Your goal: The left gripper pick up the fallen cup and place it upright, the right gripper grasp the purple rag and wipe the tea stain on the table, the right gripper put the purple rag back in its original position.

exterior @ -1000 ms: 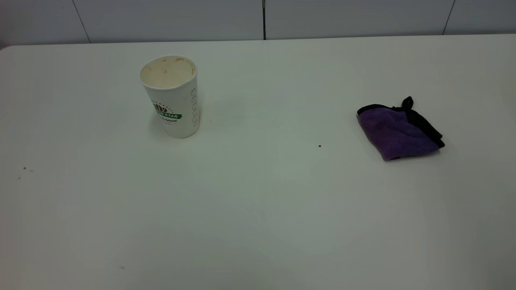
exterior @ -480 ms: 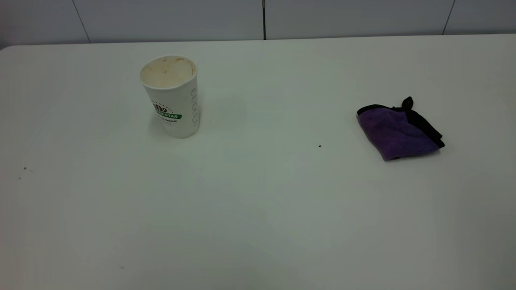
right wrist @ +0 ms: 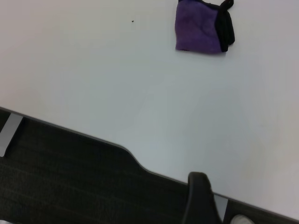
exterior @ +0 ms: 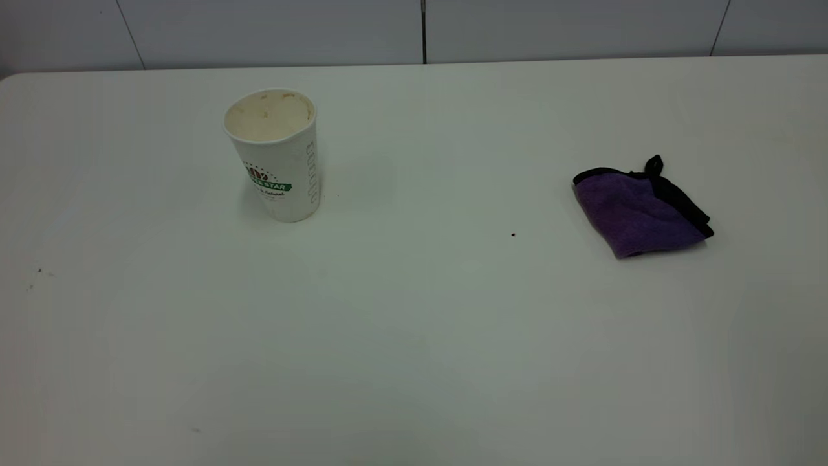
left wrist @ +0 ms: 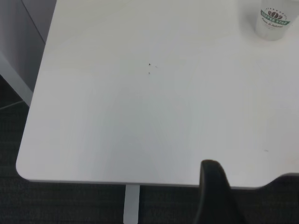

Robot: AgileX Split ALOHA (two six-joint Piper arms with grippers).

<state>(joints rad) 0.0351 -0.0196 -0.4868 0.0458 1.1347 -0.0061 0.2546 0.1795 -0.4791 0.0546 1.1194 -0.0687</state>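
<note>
The cup [exterior: 275,162] stands upright at the back left of the white table [exterior: 414,323], its stained mouth facing up; the left wrist view catches its lower part [left wrist: 274,18]. The purple rag [exterior: 637,210] lies folded on the right side, black edging toward the back, and it also shows in the right wrist view [right wrist: 202,25]. The tea stain is out of view in every frame. Neither arm appears in the exterior view. My left gripper [left wrist: 212,196] and right gripper [right wrist: 200,198] show only as dark shapes over the table's near edge, far from cup and rag.
A tiny black speck [exterior: 513,234] sits between cup and rag. A few small dark specks [exterior: 39,272] lie near the left edge. Past the table's near edge [left wrist: 117,179] is dark floor [right wrist: 56,186]. A tiled wall [exterior: 414,29] runs behind the table.
</note>
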